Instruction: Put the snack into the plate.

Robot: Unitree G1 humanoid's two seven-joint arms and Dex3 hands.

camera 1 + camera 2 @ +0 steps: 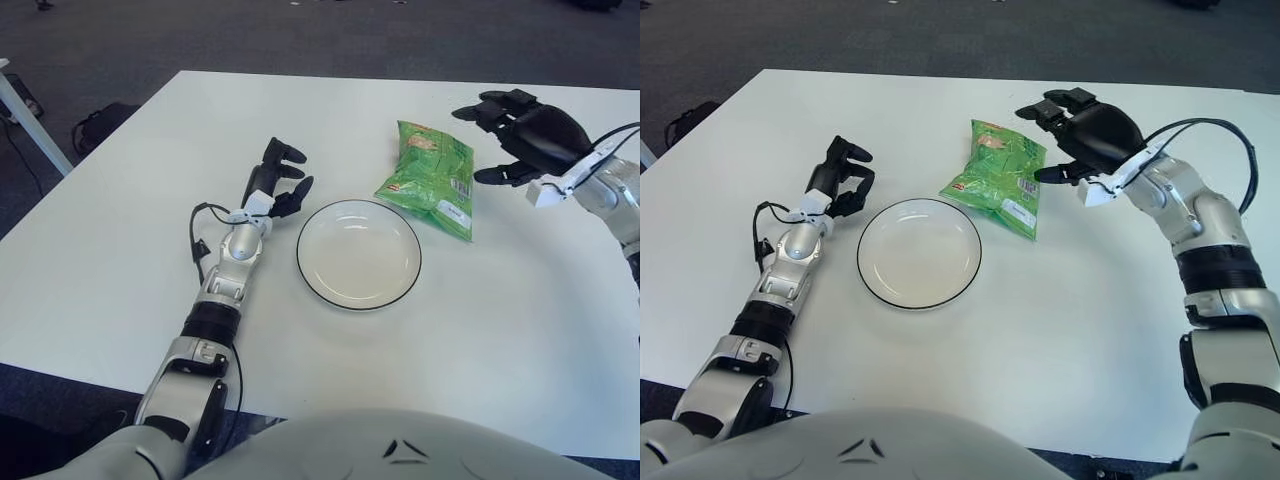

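Note:
A green snack bag (430,178) lies flat on the white table, just beyond the right side of an empty white plate (358,254) with a dark rim. My right hand (522,132) hovers just right of the bag with its fingers spread, holding nothing; one fingertip is close to the bag's right edge. My left hand (280,180) shows to the left of the plate, fingers loosely curled and empty. The bag also shows in the right eye view (998,176).
The white table (120,250) has its left edge and near edge in view, with dark carpet beyond. A white table leg (30,125) and a dark bag (100,125) stand on the floor at the far left.

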